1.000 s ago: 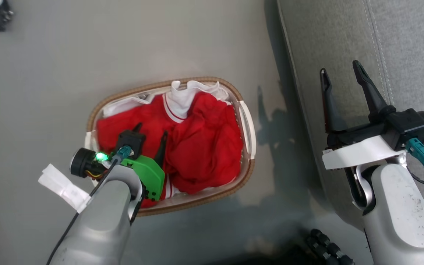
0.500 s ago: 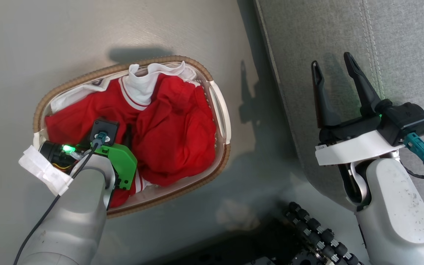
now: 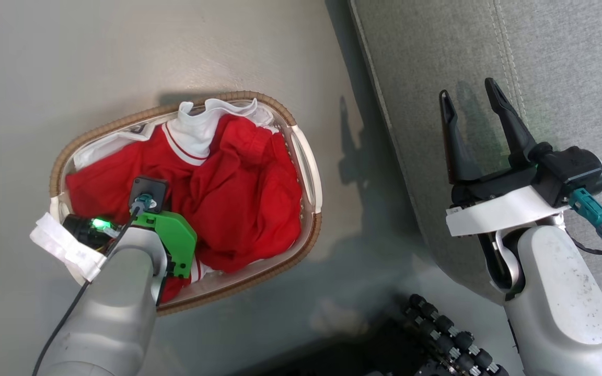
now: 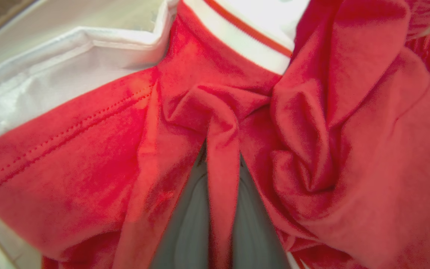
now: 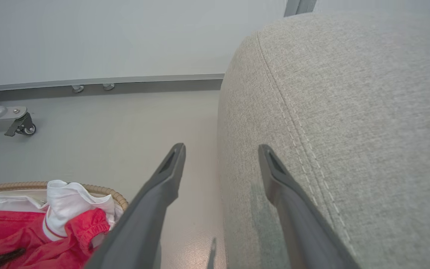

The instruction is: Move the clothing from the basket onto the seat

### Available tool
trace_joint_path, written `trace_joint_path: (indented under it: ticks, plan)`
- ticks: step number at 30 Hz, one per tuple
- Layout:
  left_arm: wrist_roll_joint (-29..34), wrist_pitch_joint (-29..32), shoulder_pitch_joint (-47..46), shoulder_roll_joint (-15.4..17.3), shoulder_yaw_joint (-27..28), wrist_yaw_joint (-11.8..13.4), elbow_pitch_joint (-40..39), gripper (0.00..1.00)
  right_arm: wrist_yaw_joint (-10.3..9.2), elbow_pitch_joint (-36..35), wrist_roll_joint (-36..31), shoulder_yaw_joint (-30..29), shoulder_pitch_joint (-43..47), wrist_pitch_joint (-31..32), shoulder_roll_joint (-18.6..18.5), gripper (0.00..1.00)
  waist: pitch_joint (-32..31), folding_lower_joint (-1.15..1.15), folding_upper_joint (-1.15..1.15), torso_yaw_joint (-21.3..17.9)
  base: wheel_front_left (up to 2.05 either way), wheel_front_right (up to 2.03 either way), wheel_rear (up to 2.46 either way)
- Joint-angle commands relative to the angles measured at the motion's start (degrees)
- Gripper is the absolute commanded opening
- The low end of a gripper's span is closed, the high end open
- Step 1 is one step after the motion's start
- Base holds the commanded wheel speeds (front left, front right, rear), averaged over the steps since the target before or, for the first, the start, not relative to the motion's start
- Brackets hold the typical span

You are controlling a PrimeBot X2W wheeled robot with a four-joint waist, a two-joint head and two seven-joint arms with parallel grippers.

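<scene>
Since a second ago the left jaws have sunk into the clothing [image 3: 238,193] and closed. Then their two dark fingers stood apart above the red heap. Now the left wrist view shows both fingers [image 4: 189,228] pressed against a narrow upright fold of red fabric, gripping it between them. The whole head view has shifted as well, so the basket's [image 3: 309,167] new place in it is the camera's doing.

All the clothing lies in the basket, crumpled and filling it. A white collar part with a thin red stripe sits at the far end, and the white liner [image 3: 102,149] shows along one side.

The basket stands on the floor [image 3: 97,52] near the front edge of the seat [image 3: 541,52], with a strip of floor between them.

The right jaws stand wide and hold nothing. They hang at the seat's front edge, where the right wrist view shows one finger [image 5: 151,209] over the floor and the other over the grey cushion, beside its stitched seam.
</scene>
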Motion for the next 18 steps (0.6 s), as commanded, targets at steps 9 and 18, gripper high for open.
trace_joint_path:
  ticks: [9,18]
  plan:
    - [-1.9,-1.9,4.5,-1.8,-1.0,-2.2,-3.3,0.0,-0.02,1.5,-3.4,-0.9,3.2,-0.3,-0.2,1.0,-9.8,-0.01,0.0,3.6,0.0,0.0,0.0]
    - [-4.8,-1.9,11.9,-2.3,-1.5,-3.6,-14.6,0.0,-0.02,3.6,-7.2,-1.7,8.8,-0.3,-0.2,1.0,-23.1,-0.01,0.0,7.3,0.0,0.0,0.0]
